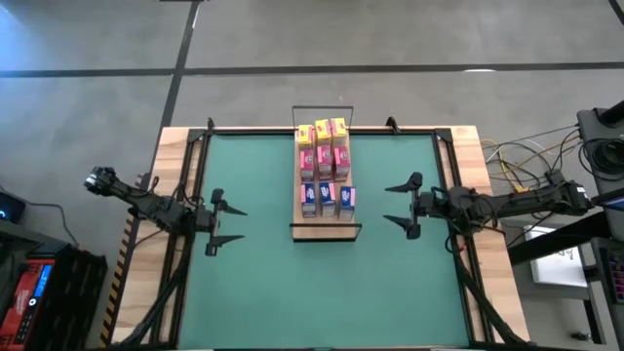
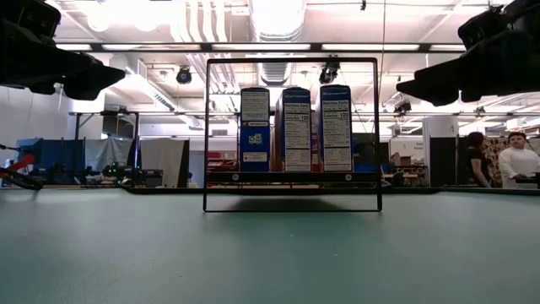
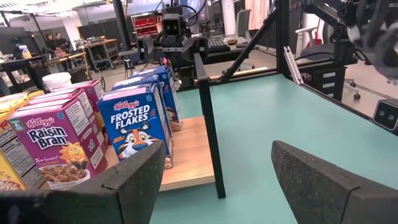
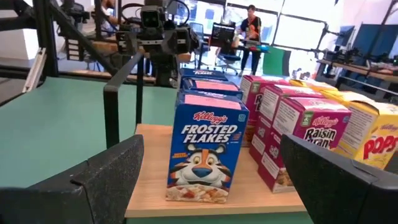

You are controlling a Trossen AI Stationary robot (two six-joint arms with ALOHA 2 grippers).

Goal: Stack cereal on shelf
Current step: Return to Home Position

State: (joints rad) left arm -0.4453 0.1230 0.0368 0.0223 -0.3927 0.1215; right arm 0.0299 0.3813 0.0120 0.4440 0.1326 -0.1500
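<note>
The shelf (image 1: 296, 230) is a long wooden plank with black wire frames at both ends, lying in the table's middle. Several cereal boxes stand on it in rows: yellow (image 1: 323, 129) at the far end, pink (image 1: 323, 159) in the middle, blue (image 1: 327, 200) at the near end. My left gripper (image 1: 226, 223) is open and empty, well left of the shelf. My right gripper (image 1: 401, 205) is open and empty, to its right. The left wrist view shows a blue Frosted Flakes box (image 3: 137, 124) and a pink Raisin Bran box (image 3: 56, 146). The right wrist view shows the same kinds (image 4: 205, 146) (image 4: 311, 137).
The green table (image 1: 263, 292) has black rails along its left and right sides. The near wire frame (image 2: 291, 135) stands upright in the low view. Cables and equipment (image 1: 526, 161) lie right of the table. People (image 2: 515, 160) stand in the room behind.
</note>
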